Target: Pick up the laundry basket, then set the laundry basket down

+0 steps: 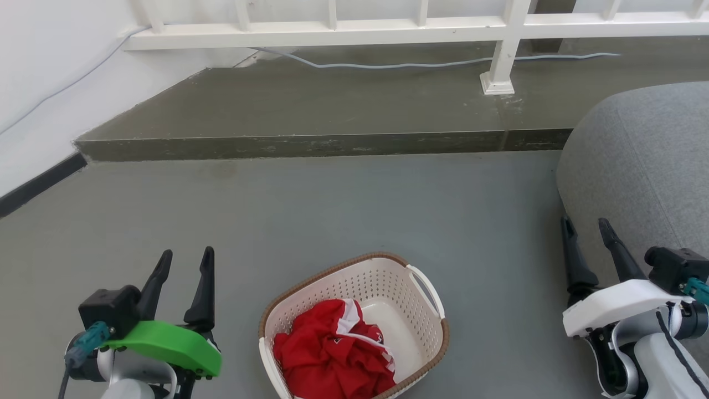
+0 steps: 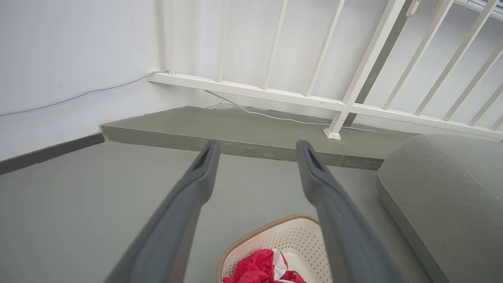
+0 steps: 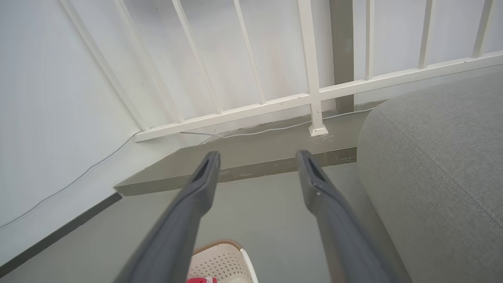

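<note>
The left end effector [image 1: 186,256] is released, its fingers parted and holding nothing, low at the left. The right end effector [image 1: 584,224] is likewise released and empty, just in front of the grey cushion [image 1: 637,166]. Between them, apart from both, the laundry basket [image 1: 382,288] sits on the floor [image 1: 332,210] with a red garment [image 1: 332,354] inside. Beyond lie a raised step [image 1: 332,100] and a white railing [image 1: 332,25].

Head view: high, looking forward and down on grey floor [image 1: 354,210], far step [image 1: 332,105], white railing [image 1: 332,25]. Left wrist view: low, near left, along left gripper [image 2: 257,144] toward railing. Right wrist view: low, near right, along right gripper [image 3: 257,154], same way. Shared: step, railing, cushion [image 1: 637,155], laundry basket [image 1: 365,285].
</note>
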Tool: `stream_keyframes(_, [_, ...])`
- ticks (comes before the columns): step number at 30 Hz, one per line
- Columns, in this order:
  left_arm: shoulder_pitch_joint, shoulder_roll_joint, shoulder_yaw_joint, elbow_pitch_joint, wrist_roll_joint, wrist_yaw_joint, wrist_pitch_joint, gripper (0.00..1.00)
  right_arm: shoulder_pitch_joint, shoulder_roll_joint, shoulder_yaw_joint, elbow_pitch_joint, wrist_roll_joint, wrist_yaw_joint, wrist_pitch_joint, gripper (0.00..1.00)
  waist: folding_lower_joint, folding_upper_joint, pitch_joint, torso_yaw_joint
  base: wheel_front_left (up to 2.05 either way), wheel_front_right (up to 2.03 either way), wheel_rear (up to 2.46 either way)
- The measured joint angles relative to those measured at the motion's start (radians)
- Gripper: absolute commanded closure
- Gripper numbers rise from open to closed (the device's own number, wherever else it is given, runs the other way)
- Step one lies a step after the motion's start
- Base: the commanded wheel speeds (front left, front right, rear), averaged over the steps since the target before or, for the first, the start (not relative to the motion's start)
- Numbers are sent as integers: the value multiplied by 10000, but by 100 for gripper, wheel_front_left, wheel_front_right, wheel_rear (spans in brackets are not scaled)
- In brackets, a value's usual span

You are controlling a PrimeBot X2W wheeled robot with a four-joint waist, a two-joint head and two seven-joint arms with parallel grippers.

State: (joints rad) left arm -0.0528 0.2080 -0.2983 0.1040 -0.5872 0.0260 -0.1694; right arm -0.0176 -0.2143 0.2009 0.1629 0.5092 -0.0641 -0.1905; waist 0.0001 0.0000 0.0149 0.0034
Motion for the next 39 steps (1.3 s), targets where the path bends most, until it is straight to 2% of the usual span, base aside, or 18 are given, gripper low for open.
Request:
stream_keyframes(14, [-1,-2,-328,-94,1358,508,-313,0,11,-36,364,2,-1586,-364,-431,0,0,0,99,5,0,0,0])
stream_keyframes(39, [-1,-100,-301,-17,1442,625,-261,0,10,75,309,44,-1639,-435,-481,0,0,0,224,-5,0,0,0])
